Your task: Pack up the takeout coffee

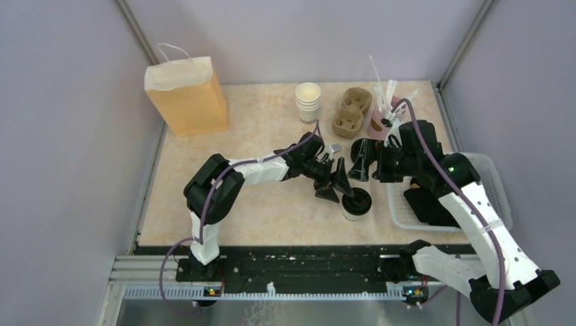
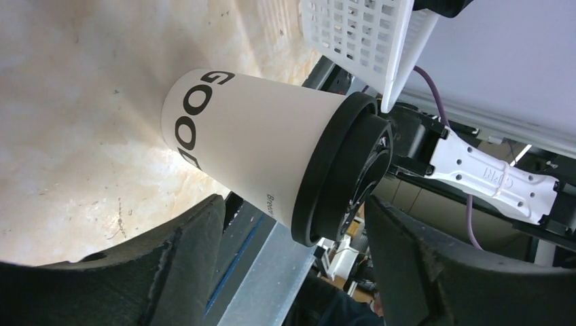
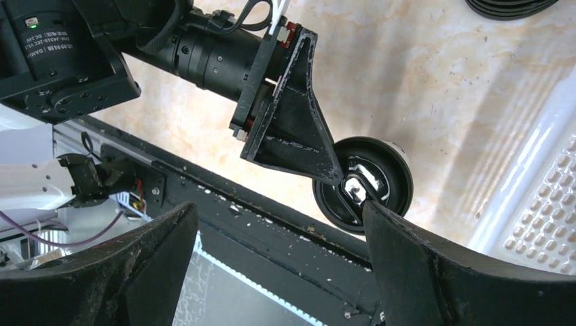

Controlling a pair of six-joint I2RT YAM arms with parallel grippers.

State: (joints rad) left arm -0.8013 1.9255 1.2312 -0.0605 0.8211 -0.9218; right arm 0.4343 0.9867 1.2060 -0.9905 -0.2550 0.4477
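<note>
Takeout coffee (image 1: pixel 356 202) upright on counter (image 1: pixel 272 122) near front edge, just left of basket (image 1: pixel 401 210). Left gripper (image 1: pixel 338 186) nearer, side-on, fingers apart around cup, not clamped. Right gripper (image 1: pixel 363 166) spread wide, just behind, empty.

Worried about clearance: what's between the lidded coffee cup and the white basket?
Just bare tabletop between the lidded coffee cup and white basket; the top view shows it.

Table (image 1: pixel 272 129) holds bag (image 1: pixel 187 95), cup stack (image 1: pixel 308 102), carrier (image 1: pixel 352 112), takeout coffee (image 1: pixel 358 204), seemingly basket (image 1: pixel 496 187).
</note>
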